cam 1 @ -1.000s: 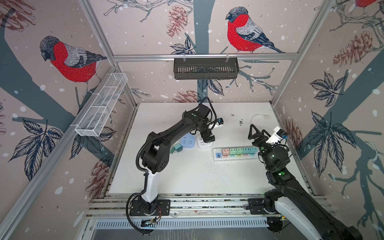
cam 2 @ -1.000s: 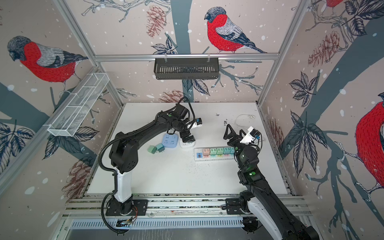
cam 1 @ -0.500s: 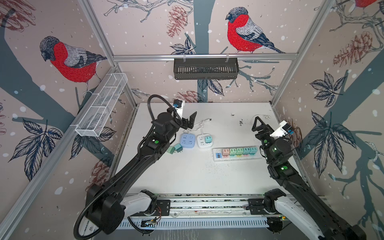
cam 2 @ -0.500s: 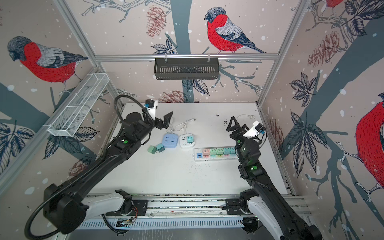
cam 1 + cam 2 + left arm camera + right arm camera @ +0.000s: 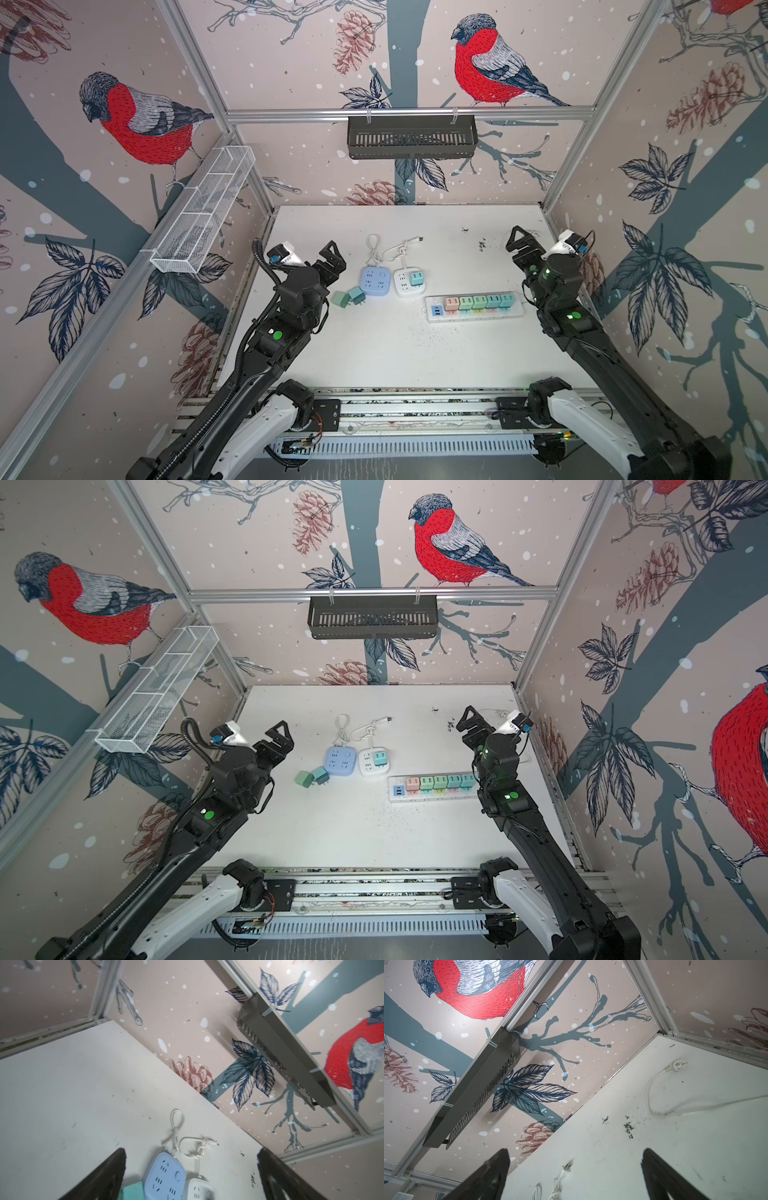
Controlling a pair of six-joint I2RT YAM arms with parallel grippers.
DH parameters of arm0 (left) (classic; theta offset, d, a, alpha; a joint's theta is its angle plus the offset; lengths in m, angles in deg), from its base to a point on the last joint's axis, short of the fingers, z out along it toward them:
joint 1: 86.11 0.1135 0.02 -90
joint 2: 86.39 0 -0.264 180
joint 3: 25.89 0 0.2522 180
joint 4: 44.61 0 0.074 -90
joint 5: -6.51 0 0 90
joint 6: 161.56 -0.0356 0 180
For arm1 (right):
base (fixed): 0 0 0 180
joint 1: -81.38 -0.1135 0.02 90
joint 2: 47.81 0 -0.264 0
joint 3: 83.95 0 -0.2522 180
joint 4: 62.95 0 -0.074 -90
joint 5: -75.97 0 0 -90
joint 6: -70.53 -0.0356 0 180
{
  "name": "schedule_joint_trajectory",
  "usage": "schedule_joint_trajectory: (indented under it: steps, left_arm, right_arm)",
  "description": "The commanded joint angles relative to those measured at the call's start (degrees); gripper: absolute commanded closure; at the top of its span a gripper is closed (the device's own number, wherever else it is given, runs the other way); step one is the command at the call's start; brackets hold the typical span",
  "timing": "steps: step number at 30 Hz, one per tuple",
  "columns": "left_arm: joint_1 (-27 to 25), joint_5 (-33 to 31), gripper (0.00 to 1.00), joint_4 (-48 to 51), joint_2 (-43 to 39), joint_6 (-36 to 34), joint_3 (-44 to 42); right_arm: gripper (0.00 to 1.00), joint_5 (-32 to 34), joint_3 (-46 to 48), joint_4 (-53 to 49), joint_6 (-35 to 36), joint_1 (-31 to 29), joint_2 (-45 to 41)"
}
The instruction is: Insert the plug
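Hands wide open and empty: left hand [image 5: 334, 259], right hand [image 5: 521, 245]. Reach right hand in over table for plug [image 5: 356, 294], gripping flat sides, prongs left clear.

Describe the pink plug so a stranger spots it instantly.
On the white tabletop, find the long white power strip near the right arm. Five small square plugs sit in it; the pink plug is at the left end beside blue USB ports, the only one not green or teal.
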Motion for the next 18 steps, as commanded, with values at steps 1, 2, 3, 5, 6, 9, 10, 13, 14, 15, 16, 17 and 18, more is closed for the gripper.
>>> schedule_joint_trajectory:
  steps: [1,2,3,5,6,9,10,13,14,15,16,17,18]
  left_arm:
    - [1.61,-2.95,0.02,-8.58,-8.43,-1.56,-9.95]
    - [2.39,-1.37,0.02,-9.43,-8.64,-2.93,-10.07]
    - [3.03,-0.21,0.02,-8.89,-7.79,-4.07,-9.08]
    - [4.05,-1.28,0.03,-5.16,-5.36,-5.11,-6.29]
    - [4.40,-3.08,0.03,-2.62,-3.95,-4.08,-4.99]
    - [6.24,-2.94,0.03,-0.19,-1.36,-5.30,-3.68]
    - [6.60,-3.05,0.03,-0.36,-0.79,-5.27,-4.04]
    - [8.51,-2.21,0.03,-0.18,0.91,-3.67,-5.21]
    - [9.12,-1.39,0.03,-0.28,1.23,-3.13,-5.81]
    - [9.79,-0.40,0.03,-0.49,1.43,-2.63,-6.45]
    - [10.51,1.32,0.03,-1.83,1.47,-2.84,-7.28]
    - [11.24,3.30,0.03,-3.37,1.37,-3.46,-8.14]
    - [11.95,5.29,0.03,-5.25,1.30,-4.19,-9.05]
  right_arm:
    - [0.00,-19.62,2.69,7.20,10.19,3.48,-0.32]
    - [0.00,-21.84,3.23,8.22,10.33,3.62,-0.19]
    - [0.00,-23.20,3.94,9.64,10.33,3.50,0.22]
    - [0.00,-25.88,5.60,13.39,11.03,2.67,0.81]
    - [0.00,-26.33,6.10,15.26,11.87,1.69,1.37]
    - [0.00,-21.65,3.78,14.08,16.14,-5.62,5.05]
    - [0.00,-18.64,2.22,12.66,18.15,-9.08,6.89]
    - [0.09,-11.58,-2.69,8.95,22.61,-18.81,13.49]
    - [0.12,-10.23,-3.95,7.97,23.04,-21.12,16.28]
    - [0.15,-9.45,-5.56,6.95,23.11,-23.45,18.88]
    - [0.19,-9.54,-7.46,6.13,22.93,-25.45,21.15]
    - [0.21,-9.64,-8.94,5.45,22.84,-27.03,24.30]
    - [0.24,-9.68,-10.70,4.41,22.67,-28.78,26.86]
